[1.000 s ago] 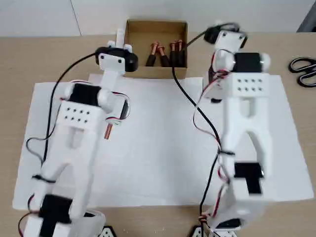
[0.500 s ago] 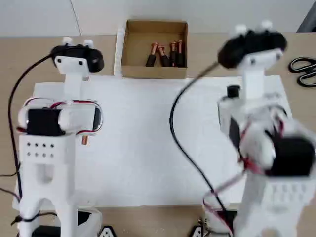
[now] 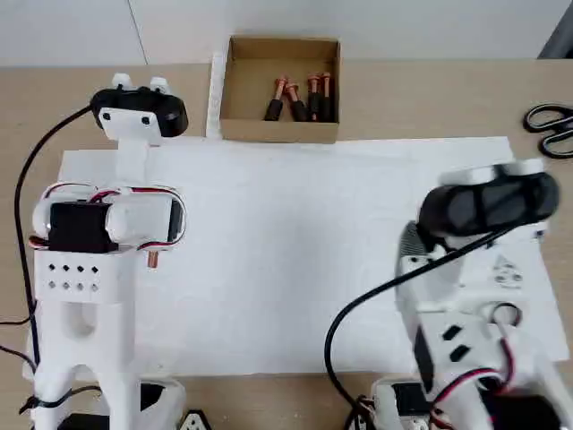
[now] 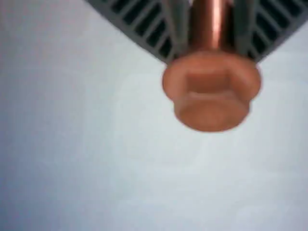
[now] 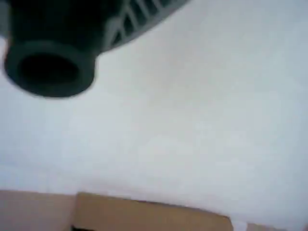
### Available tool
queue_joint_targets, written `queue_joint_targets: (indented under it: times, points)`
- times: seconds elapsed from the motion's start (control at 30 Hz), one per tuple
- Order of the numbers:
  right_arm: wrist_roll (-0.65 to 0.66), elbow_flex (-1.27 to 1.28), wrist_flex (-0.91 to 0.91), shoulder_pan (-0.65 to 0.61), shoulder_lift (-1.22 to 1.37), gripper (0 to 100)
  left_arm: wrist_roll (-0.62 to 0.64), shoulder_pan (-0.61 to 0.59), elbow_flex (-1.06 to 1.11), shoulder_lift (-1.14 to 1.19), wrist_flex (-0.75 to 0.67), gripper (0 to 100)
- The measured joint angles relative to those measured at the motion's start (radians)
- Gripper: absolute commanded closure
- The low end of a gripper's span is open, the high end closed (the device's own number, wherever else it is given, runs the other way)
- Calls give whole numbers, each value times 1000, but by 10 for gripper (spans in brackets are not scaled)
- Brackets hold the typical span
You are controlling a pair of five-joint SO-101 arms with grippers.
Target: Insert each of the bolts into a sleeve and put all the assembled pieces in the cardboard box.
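Observation:
A copper bolt (image 4: 211, 91) hangs head down over the white paper, with my left gripper (image 4: 211, 21) shut on its shank. From above, the bolt's tip (image 3: 153, 260) pokes out under the left arm, at the paper's left side. My right gripper (image 5: 60, 17) is shut on a black sleeve (image 5: 48, 67), whose open bore faces the camera. In the high view the sleeve (image 3: 409, 238) sits under the right arm, near the paper's right side. The cardboard box (image 3: 235, 90) stands at the back centre and holds several assembled bolt-and-sleeve pieces (image 3: 300, 98).
A white paper sheet (image 3: 286, 242) covers most of the table between the arms. Black scissors (image 3: 551, 125) lie at the far right edge. A strip of the cardboard box (image 5: 144, 214) shows beyond the paper in the right wrist view.
Both arms have drawn back from the box toward the table's front, the left one carrying the bolt, the right one carrying the sleeve. The right arm moved farthest.

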Motion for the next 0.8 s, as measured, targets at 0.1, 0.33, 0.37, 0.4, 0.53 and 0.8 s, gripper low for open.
queue_joint_targets:
  times: [0.1,0.33,0.37,0.4,0.53,0.8]
  points:
    - [54,207,-175,-38,-109,995,31,0,0,0,0,994]
    - [94,703,-591,-170,-341,995,147,55,0,0,0,994]
    - [94,766,-631,-181,-371,995,163,78,0,-6,0,994]
    - [94,822,-663,-187,-400,995,190,104,0,-17,0,994]
    - [94,1002,-718,-226,-540,995,264,203,-60,-124,-11,994]
    - [64,1134,-732,-259,-612,995,279,239,-61,-376,-44,994]
